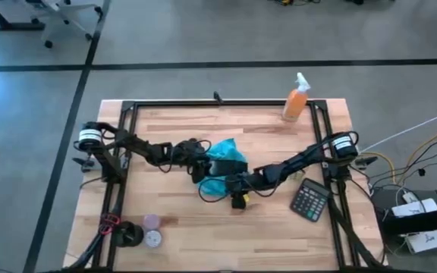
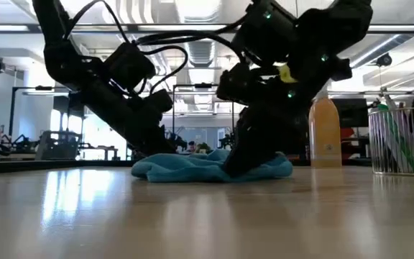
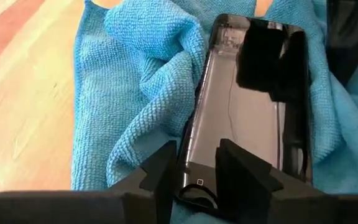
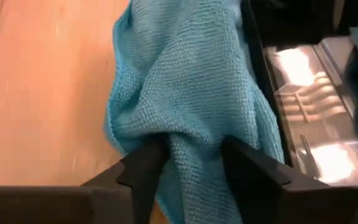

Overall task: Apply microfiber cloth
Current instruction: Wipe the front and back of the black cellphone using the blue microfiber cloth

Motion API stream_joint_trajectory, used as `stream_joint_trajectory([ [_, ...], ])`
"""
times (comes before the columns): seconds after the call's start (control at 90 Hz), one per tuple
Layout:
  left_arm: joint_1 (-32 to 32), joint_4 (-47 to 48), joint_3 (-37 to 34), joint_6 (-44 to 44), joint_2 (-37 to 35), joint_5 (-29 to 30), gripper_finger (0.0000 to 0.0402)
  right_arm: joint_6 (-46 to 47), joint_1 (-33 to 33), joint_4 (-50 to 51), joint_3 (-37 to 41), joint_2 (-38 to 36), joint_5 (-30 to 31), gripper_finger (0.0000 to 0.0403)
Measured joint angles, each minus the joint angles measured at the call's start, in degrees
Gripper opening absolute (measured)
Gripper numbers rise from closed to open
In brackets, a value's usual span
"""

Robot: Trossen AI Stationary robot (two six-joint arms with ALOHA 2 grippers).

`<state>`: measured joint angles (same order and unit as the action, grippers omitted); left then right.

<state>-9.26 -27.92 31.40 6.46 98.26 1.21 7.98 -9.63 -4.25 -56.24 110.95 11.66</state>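
At frame centre, the right claw (image 4: 185, 165) pinches the wrinkly turquoise microfiber cloth (image 4: 191, 81) — the left claw (image 3: 194, 171) clamps the glossy black rectangular phone (image 3: 247, 112). Wiping looks underway; the screen remains mostly uncovered.

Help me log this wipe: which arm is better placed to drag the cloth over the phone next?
The right arm. Its claw is pinched on a fold of the microfiber cloth beside the phone. The left claw grips the phone's end, so it suits steadying.
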Motion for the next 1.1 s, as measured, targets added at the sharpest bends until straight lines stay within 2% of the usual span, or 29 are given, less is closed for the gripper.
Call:
stream_joint_trajectory([
  [0.1, 0.0, 0.1, 0.0, 0.0, 0.0, -0.1, 0.0107, -0.1, 0.0, 0.7, -0.3, -0.1, 0.4, 0.0033],
  [0.156, 0.1, 0.2, 0.0, 0.0, 0.0, -0.3, 0.0105, -0.7, 0.1, 3.3, -1.2, -1.1, 0.4, 0.0013],
  [0.389, 0.2, 0.9, -0.2, 0.0, 0.0, -0.6, 0.0101, -7.7, 2.6, 13.3, -5.9, -7.8, 7.7, 0.0002],
  [0.489, 0.3, 0.9, -0.2, 0.0, 0.0, -0.6, 0.0105, -8.7, 5.4, 14.2, -5.3, -7.4, 7.1, 0.0001],
  [0.656, 0.7, 0.7, -0.3, 0.0, 0.0, -0.5, 0.011, -8.0, 9.1, 11.4, -3.3, -4.2, 6.4, 0.0],
  [0.744, 0.7, 0.3, -0.4, 1.0, 0.0, -0.5, 0.0109, -8.0, 9.5, 5.6, -2.6, -1.8, 6.7, 0.0],
  [0.944, 0.9, 0.5, -0.3, 1.7, 0.0, -0.5, 0.01, -7.5, 5.8, -3.2, -2.6, 1.5, 4.5, 0.0],
  [1.044, 0.9, 0.6, -0.3, 1.7, -0.1, -0.5, 0.01, -6.1, 2.3, -2.8, -2.5, 1.1, 3.0, 0.0],
  [1.1, 0.9, 0.8, -0.3, 1.7, -0.1, -0.5, 0.0102, -4.9, 0.7, -0.7, -2.2, 1.0, 5.1, 0.0],
])
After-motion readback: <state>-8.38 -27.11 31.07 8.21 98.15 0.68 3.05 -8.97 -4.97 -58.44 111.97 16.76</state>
